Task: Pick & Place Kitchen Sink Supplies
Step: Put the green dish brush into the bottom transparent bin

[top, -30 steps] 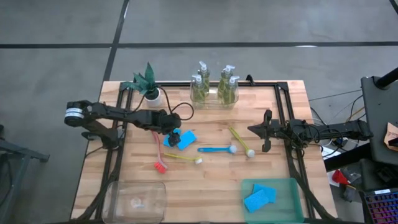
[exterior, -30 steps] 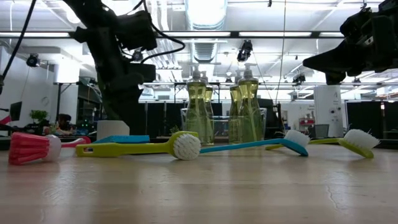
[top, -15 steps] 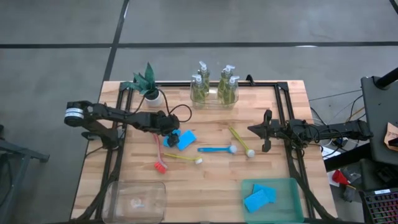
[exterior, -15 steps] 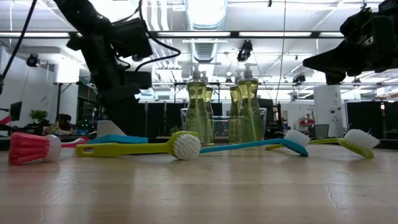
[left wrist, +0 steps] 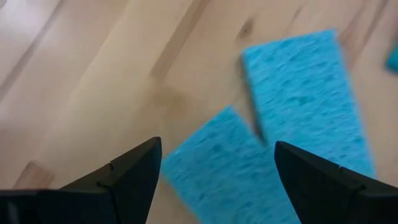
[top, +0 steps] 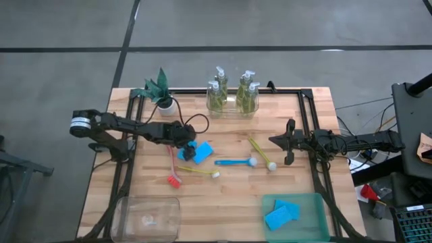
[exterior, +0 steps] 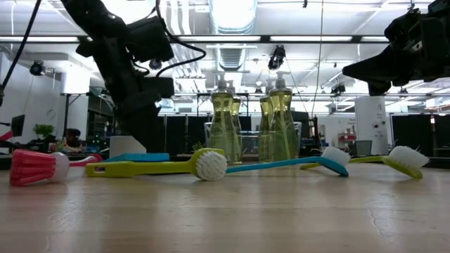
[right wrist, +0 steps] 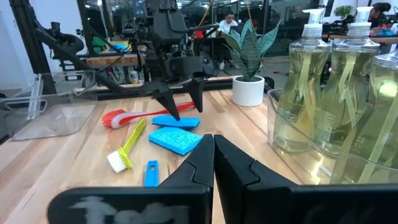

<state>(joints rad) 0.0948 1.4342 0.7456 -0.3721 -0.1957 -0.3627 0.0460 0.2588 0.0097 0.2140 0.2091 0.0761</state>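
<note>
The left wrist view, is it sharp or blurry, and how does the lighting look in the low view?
Left wrist view: soft and out of focus on the two blue sponges and the wood, the dark fingers blurred too. Low view: bright ceiling lights glare from behind, leaving the arms as dark silhouettes; the yellow-green soap bottles glow backlit.

L claw (top: pixel 189 152) is spread wide just above two blue sponges (left wrist: pixel 292 130), which lie touching under and between the tips; bare wood is seen to one side of them in the wrist view. Close by on the claw's outer side and in front of it, passage is blocked by the red brush (top: pixel 171 169) and yellow brush (top: pixel 200 171); the blue brush (top: pixel 235 162) lies a bit further twd table centre. Behind the claw stand the plant pot (top: pixel 166 103) and the bottle tray (top: pixel 231 101). Open wood is left between the brushes and R claw (top: pixel 289 144), shut, well apart.
</note>
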